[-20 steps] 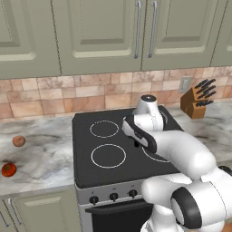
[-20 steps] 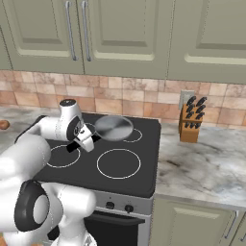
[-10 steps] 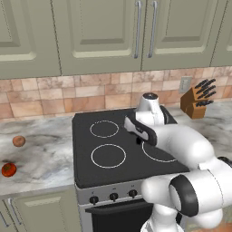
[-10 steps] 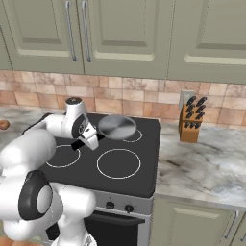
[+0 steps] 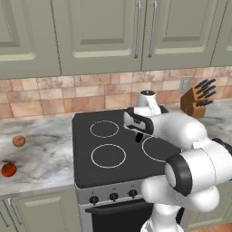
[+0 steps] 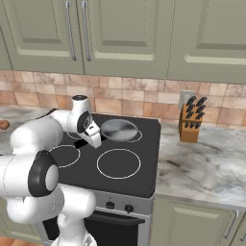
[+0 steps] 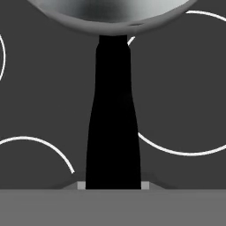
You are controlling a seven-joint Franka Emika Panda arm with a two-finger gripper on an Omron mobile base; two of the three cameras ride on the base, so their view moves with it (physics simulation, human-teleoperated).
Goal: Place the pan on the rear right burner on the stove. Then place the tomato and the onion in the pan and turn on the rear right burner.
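We are in the first step: the gripper (image 6: 94, 140) is clamped on the black handle of the pan (image 6: 118, 130), its jaws closed against that handle as the hand view shows it running straight up from between the tips to the shiny bowl. In the right base view the pan sits over the rear right burner (image 6: 135, 136) of the stove (image 6: 144, 168), its round body covering most of that smallest ring, though we cannot tell whether its base touches the glass or hangs just above it. We judge the next move to be a settling of the pan flat and centred on the ring, then a release of the handle and a withdrawal clear of it, so that we do not drag the pan off the mark. After that we must cross to the far side: the tomato (image 5: 8, 169) and the onion (image 5: 18, 141) lie on the marble counter (image 5: 41, 158) to the left of the stove, well apart from the pan, the onion nearer the wall and the tomato nearer the front edge. The cooktop is smooth black glass with four white rings, so the pan may slide easily on it. Small black knobs (image 5: 113, 196) line the steel front. Behind runs a tan tile backsplash (image 5: 68, 97) under pale green cabinets (image 5: 99, 34), and a wooden knife block (image 6: 191, 123) stands on the counter to the right.
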